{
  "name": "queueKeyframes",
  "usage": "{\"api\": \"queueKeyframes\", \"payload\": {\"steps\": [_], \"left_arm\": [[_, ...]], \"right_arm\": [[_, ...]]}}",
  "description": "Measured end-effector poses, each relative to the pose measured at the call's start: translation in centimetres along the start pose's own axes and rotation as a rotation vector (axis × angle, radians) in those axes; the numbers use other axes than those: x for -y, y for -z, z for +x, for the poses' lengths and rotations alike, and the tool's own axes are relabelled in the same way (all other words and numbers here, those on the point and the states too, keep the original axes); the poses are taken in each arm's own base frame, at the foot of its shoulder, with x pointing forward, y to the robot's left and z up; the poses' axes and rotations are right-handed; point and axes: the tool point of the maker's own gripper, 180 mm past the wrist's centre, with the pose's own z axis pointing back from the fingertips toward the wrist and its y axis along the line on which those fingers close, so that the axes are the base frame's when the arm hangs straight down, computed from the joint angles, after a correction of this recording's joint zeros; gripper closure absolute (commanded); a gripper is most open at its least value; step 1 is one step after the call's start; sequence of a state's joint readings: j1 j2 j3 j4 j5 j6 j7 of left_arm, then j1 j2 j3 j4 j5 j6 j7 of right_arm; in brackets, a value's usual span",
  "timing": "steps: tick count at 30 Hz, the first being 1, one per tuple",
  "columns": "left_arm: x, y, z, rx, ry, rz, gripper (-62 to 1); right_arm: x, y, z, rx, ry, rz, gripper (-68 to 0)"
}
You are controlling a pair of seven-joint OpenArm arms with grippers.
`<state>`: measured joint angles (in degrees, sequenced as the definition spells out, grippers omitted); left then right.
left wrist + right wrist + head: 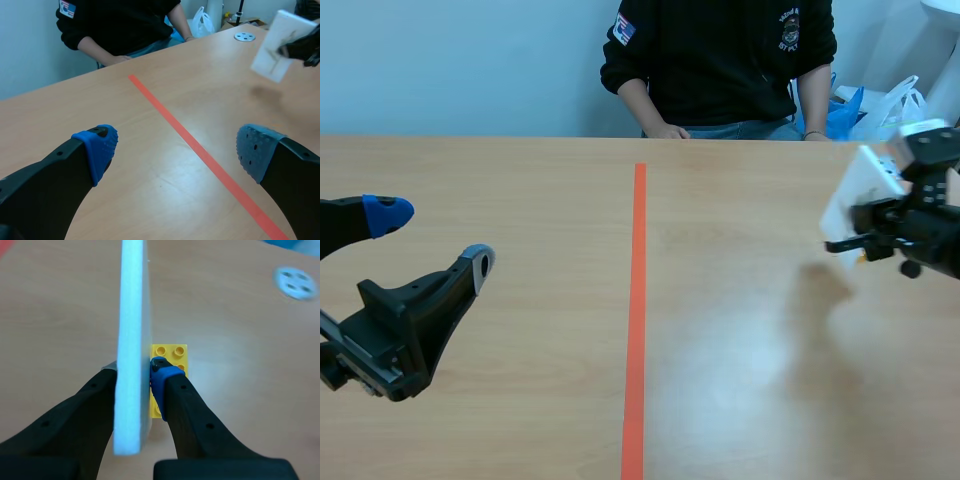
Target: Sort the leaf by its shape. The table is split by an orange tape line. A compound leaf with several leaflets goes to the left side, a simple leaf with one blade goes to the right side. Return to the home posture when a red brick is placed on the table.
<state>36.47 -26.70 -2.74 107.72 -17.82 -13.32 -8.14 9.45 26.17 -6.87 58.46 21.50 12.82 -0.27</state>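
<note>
The flat white foam card (131,340) stands edge-on between the fingers of my right hand (134,369), which pinch it; a thin dark sprig, the leaf (278,41), shows on its face, its shape too small to tell. A yellow studded plastic brick (170,352) lies against the card by my blue pad; I cannot tell whether it is fixed there. The card hangs tilted above the light wooden table (520,180), right of the orange tape line (638,320), near the right edge; my left hand (435,238) hovers low by the left edge, fingers spread. A person in a black top (720,50) sits at the far edge; a grey round disc (244,36) lies near the far right corner.
</note>
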Motion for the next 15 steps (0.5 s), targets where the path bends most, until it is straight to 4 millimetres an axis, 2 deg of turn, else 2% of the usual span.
{"api": "queueKeyframes", "payload": {"steps": [4,7,9,15], "left_arm": [[0.0,0.0,0.0,0.0,0.0,0.0,-51.2],[0.0,0.0,0.0,0.0,0.0,0.0,-51.2],[0.0,0.0,0.0,-0.001,0.0,0.0,-51.2],[0.0,0.0,-0.1,-0.003,0.0,0.0,-51.2]], "right_arm": [[6.3,-3.0,-1.5,-0.007,0.09,-0.148,-6.2],[8.9,-4.9,-2.7,-0.018,0.135,-0.209,-6.2],[9.5,-5.7,-3.7,-0.037,0.143,-0.223,-6.2],[8.7,-7.3,-7.1,-0.104,0.169,-0.218,-6.2]]}}
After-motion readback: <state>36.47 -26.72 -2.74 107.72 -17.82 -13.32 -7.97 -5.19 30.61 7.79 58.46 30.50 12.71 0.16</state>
